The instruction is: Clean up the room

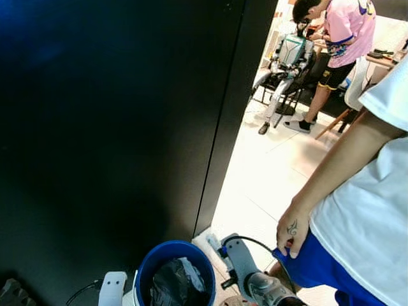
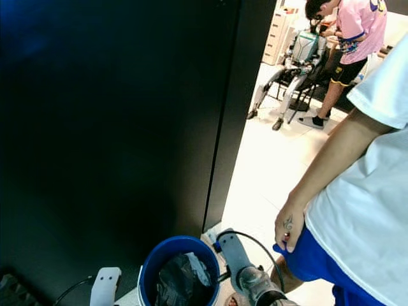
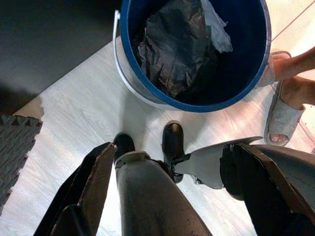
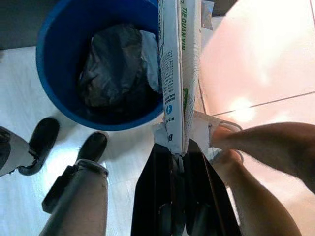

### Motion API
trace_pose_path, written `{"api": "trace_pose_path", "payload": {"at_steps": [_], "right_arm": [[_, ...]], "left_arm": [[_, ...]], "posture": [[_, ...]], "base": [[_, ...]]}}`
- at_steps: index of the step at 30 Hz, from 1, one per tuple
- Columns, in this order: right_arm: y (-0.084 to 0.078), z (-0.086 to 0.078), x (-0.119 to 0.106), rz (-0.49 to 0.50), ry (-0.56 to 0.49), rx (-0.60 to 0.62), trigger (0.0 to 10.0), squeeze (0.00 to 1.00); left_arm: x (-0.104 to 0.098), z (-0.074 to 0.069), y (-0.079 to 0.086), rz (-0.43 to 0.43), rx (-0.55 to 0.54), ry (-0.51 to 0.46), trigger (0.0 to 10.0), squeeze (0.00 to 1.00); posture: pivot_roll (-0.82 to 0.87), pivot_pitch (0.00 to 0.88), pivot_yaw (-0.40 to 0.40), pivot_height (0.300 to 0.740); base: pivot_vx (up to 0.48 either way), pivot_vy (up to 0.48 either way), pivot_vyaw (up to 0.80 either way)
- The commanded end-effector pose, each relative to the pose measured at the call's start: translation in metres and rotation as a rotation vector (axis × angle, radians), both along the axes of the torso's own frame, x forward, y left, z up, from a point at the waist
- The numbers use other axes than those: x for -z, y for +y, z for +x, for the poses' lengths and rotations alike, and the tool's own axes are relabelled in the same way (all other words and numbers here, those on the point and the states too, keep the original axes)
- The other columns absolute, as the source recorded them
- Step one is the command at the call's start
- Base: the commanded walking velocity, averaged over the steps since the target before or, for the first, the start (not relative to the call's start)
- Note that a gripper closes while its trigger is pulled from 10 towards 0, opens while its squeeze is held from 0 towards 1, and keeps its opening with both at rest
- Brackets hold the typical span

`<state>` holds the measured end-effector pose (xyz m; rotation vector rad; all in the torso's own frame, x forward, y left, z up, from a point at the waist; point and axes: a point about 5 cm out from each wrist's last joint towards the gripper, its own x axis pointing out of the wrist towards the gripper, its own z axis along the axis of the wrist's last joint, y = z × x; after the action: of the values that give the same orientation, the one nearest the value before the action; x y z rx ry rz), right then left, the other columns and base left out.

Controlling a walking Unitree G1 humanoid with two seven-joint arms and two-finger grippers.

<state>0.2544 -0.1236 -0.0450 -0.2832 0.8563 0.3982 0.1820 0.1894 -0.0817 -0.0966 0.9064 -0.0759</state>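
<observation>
Down near the robot's feet stands a blue bucket [image 1: 176, 273] on pale wooden floor [image 3: 74, 123], close against a tall dark wall panel [image 1: 115, 127]. Inside the bucket lie a crumpled black plastic bag [image 3: 174, 49] and a bit of white paper [image 3: 216, 27]. The right gripper [image 4: 179, 196] hangs just outside the bucket's rim, its two black fingers clenched on a flattened white carton [image 4: 178, 73] with green and blue print; the carton reaches out from the fingers past the edge of the bucket, its far end over the floor beside the rim. The left gripper [image 3: 167, 196] points down at the floor just beside the bucket, its fingers [image 3: 93, 187] spread apart and gripping nothing. Between them the left wrist view shows the robot's own silver leg [image 3: 147, 196] and black feet [image 3: 173, 142]. A dark grey foam mat [image 3: 15, 152] lies at the edge of the wood. Close on the robot's right stands a person in a white shirt [image 1: 370, 210] and blue shorts [image 1: 319, 268], one hand [image 1: 292, 228] hanging by the hip, a foot in a grey slipper [image 3: 283, 118] right next to the bucket. Farther off, across white floor tiles [image 1: 268, 172], another person in a pink shirt [image 1: 347, 29] bends over a second silver robot [image 1: 290, 60] seated on a chair
</observation>
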Motion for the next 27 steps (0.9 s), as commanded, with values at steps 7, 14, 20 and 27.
{"api": "trace_pose_path", "payload": {"at_steps": [7,14,20,27], "right_arm": [[0.0,-0.002,0.001,-0.001,0.011,0.0,10.0,0.0],[0.003,0.003,-0.002,0.008,-0.011,0.01,10.0,0.0],[0.007,0.009,-0.007,0.025,-0.03,0.026,10.0,0.0],[0.016,0.01,-0.008,0.037,-0.02,0.042,10.0,0.0]], "left_arm": [[0.004,-0.006,-0.001,0.012,0.001,0.037,10.0,0.0],[0.0,0.001,-0.003,0.039,0.025,0.004,10.0,0.0],[-0.008,0.018,-0.01,0.037,0.051,-0.065,10.0,0.0],[-0.027,0.048,-0.022,0.021,0.082,-0.205,10.0,0.0]], "posture": [[0.15,0.0,-0.16,0.74],[0.14,0.0,-0.164,0.74],[0.15,0.0,-0.174,0.74],[0.17,0.0,-0.203,0.74]], "base": [[0.0,0.429,0.0],[0.0,0.061,0.0],[0.0,0.0,0.0],[0.0,0.0,0.0]]}}
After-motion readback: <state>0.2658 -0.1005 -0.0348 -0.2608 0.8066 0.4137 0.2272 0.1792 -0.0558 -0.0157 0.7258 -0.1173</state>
